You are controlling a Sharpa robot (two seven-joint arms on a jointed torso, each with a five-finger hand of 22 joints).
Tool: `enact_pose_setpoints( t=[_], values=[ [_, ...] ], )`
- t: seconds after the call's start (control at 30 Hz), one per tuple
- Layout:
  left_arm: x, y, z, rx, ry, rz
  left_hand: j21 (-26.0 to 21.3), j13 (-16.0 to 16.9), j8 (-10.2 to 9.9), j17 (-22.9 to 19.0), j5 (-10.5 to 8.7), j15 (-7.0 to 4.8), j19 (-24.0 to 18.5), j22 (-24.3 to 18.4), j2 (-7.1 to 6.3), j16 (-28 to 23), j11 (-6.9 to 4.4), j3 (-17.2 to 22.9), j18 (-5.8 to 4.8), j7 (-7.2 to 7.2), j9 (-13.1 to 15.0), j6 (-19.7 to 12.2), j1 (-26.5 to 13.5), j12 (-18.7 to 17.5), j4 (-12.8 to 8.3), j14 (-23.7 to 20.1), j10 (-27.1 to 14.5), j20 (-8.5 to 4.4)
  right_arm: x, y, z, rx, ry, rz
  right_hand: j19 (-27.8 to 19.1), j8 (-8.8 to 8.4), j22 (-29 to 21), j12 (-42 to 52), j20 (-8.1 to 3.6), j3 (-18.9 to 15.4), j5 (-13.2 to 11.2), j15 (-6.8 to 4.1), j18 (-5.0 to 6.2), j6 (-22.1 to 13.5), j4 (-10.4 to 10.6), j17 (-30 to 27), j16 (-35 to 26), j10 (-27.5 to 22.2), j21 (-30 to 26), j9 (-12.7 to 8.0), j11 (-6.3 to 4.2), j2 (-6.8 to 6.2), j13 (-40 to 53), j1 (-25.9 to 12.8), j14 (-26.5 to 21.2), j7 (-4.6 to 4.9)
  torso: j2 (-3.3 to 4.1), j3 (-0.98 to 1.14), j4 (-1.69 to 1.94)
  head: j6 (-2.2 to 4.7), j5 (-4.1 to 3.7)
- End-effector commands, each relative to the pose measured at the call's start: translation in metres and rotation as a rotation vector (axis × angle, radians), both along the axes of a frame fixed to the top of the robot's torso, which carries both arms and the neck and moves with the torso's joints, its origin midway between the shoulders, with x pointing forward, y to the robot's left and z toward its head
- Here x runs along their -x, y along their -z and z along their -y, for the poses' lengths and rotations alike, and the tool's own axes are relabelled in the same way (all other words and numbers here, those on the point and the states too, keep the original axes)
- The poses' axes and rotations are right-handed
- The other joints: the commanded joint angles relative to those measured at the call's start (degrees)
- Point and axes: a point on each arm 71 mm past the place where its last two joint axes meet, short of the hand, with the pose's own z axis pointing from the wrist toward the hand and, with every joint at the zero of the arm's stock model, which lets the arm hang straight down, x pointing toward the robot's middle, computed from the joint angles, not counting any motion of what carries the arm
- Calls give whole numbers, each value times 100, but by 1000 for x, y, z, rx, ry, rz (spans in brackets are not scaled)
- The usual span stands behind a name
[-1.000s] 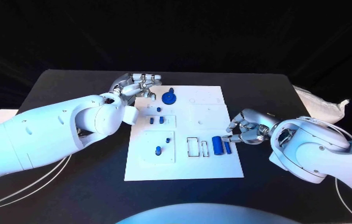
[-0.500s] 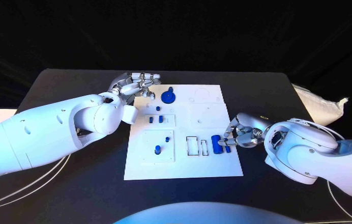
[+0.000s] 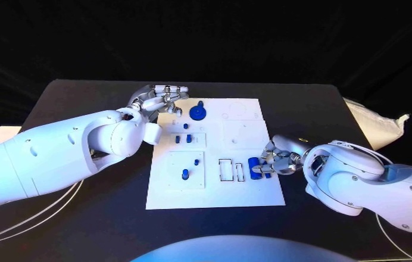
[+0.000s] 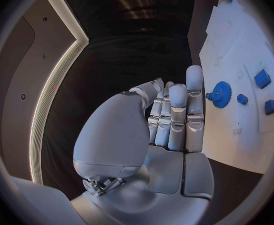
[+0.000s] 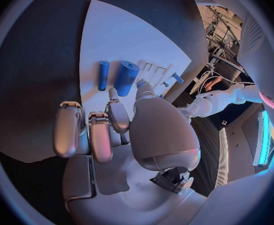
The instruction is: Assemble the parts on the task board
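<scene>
- While the right hand (image 3: pixel 276 162) reaches in at the right edge of the task board (image 3: pixel 244 193), its fingertips sit at a thick blue cylinder (image 3: pixel 254 168) lying there, with a thinner blue rod (image 3: pixel 267 171) just beside it; I cannot tell whether the fingers have closed on it or merely touch it.
- At the board's far left corner, the left hand (image 3: pixel 161 100) rests with fingers straight and together, holding nothing, near a blue gear (image 3: pixel 198 115).
- Judging by looks, the cylinder is small, rigid and smooth, so light but liable to roll or slip; pinching it across its round sides near mid-length seems safest.
- Two narrow slots (image 3: pixel 230 171) lie just left of the cylinder, and small blue pegs (image 3: pixel 183 139) stand further left.
- Bare tabletop (image 3: pixel 86 214) surrounds the board, so the right arm has room to draw back towards the right edge; inward, the rod and slots crowd the fingers.
</scene>
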Motion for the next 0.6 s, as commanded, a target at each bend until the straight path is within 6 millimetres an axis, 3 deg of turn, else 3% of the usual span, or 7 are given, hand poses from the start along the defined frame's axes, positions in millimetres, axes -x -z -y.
enact_pose_setpoints(
  t=[0.03, 0.6],
  values=[
    [0, 0, 2, 12, 15, 2, -33, 10, 20, -1, -17, -13, -12, -5, 41, -24, 1, -10, 103, -14, 3, -34, -39, 38, -32, -34, -41, 34, -1, 2, -1, 25, -12, 2, 31, 37, 6, 1036, 6, -29, 33, -35, -98, 33, 3, 907, 19, 194, 18, 10, -172, 19, 852, -38, 498, -4, -2, 1, -4, 0, 31],
    [1, 0, 3, 13, 20, -2, -38, 12, 34, -9, -17, -14, -9, -10, 45, -22, -1, -16, 104, -16, 5, -34, -49, 59, -35, -35, -43, 35, -7, 23, -11, 20, -7, -48, 26, 79, 19, 1039, 1, -11, 70, -44, -99, 85, -28, 918, 26, 193, 28, 40, -185, 126, 882, 45, 498, -19, -10, -7, 6, 4, 67]
  ],
)
